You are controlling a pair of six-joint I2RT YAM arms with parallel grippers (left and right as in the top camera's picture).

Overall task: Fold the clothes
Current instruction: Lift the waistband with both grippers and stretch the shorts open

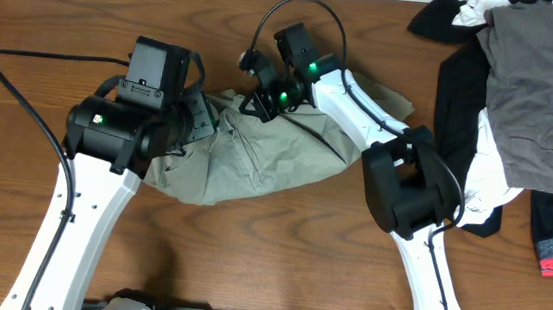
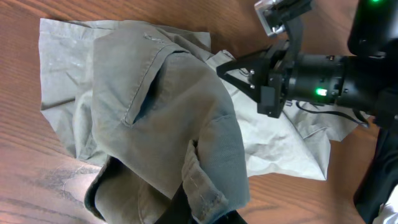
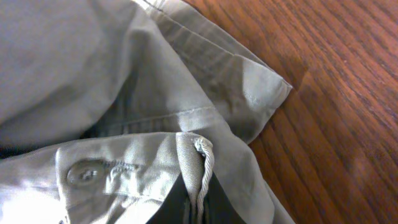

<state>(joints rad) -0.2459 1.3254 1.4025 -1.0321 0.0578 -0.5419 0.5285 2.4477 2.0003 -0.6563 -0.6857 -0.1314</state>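
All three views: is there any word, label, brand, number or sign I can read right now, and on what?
None: no readable text in any view.
Button on the khaki shorts waistband: any marking is too blurred to read.
Robot arms: only green lights, no lettering visible.

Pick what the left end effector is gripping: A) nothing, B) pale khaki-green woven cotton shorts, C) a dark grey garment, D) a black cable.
B: in the left wrist view the pale khaki-green woven cotton shorts rise in a bunched fold into the left end effector, which is shut on them.
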